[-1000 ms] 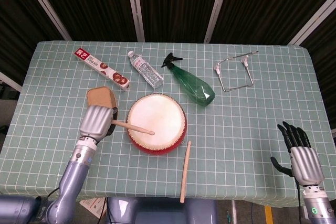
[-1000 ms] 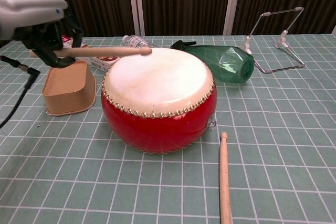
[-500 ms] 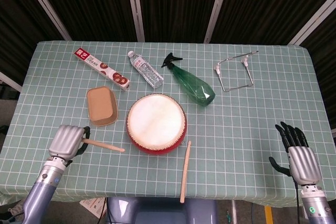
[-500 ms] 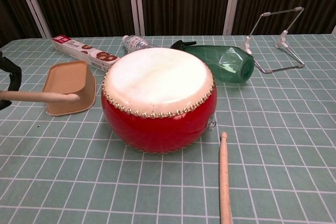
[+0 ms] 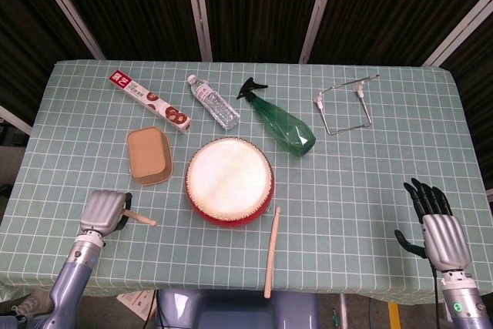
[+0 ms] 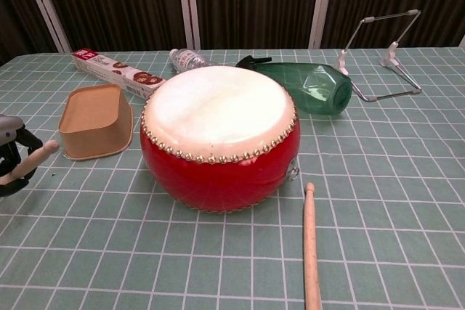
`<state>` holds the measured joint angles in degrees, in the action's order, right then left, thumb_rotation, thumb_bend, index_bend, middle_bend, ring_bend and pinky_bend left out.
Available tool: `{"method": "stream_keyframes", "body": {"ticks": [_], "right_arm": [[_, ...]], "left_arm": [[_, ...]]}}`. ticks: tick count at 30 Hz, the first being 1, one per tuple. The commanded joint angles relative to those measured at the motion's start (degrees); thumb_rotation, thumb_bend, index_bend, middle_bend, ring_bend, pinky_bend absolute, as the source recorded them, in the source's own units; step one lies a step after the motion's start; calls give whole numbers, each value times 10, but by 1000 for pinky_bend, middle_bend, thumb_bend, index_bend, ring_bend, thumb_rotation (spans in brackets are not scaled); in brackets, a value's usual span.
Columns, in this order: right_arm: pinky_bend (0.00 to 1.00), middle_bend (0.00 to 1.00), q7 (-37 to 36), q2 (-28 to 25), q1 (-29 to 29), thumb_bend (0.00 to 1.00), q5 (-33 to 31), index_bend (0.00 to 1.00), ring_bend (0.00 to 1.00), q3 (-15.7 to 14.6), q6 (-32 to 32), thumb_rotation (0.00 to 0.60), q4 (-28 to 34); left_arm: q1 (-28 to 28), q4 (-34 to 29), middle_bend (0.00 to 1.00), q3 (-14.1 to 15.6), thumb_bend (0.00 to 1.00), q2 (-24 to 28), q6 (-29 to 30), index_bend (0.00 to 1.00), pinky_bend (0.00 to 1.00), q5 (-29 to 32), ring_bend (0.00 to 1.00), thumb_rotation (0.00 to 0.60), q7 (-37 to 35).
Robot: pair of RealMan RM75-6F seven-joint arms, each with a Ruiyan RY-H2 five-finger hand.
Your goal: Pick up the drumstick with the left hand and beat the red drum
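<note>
The red drum (image 5: 229, 182) (image 6: 219, 139) with its pale skin stands in the middle of the table. My left hand (image 5: 103, 211) (image 6: 10, 159) is low at the front left, well clear of the drum, and grips a wooden drumstick (image 5: 141, 219) (image 6: 29, 162) whose tip points toward the drum. A second drumstick (image 5: 271, 253) (image 6: 311, 248) lies on the cloth in front of the drum to the right. My right hand (image 5: 441, 225) is near the front right corner, fingers spread, holding nothing.
A tan tray (image 5: 149, 156) (image 6: 93, 121) sits left of the drum. Behind it lie a snack box (image 5: 149, 101), a water bottle (image 5: 213, 102), a green spray bottle (image 5: 283, 125) and a wire stand (image 5: 344, 103).
My left hand has pulled the drumstick off the drum skin, back toward the front left, and lowered it near the table. The right hand has barely moved.
</note>
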<state>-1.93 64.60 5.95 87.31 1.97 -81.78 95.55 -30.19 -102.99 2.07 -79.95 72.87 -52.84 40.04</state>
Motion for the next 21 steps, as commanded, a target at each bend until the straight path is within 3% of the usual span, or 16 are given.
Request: {"method": "stream_keyframes", "body": {"ticks": [1, 8, 14, 21], "right_arm": [[1, 0, 0, 0, 0, 322, 0, 0, 0, 0, 0, 600, 0], [1, 0, 0, 0, 0, 321, 1, 0, 0, 0, 0, 600, -1], [1, 0, 2, 1, 0, 322, 2, 0, 0, -1, 0, 600, -1], [1, 0, 1, -1, 1, 322, 0, 0, 0, -1, 3, 600, -1]], "left_arm": [[-1, 4, 612, -1, 353, -5, -5, 513, 755, 6, 678, 600, 9], [-4, -7, 393, 6, 233, 6, -17, 333, 547, 27, 453, 600, 39], [-1, -23, 277, 5, 209, 21, -16, 244, 457, 26, 333, 600, 34], [22, -52, 144, 6, 170, 52, 6, 125, 351, -30, 199, 600, -22]]}}
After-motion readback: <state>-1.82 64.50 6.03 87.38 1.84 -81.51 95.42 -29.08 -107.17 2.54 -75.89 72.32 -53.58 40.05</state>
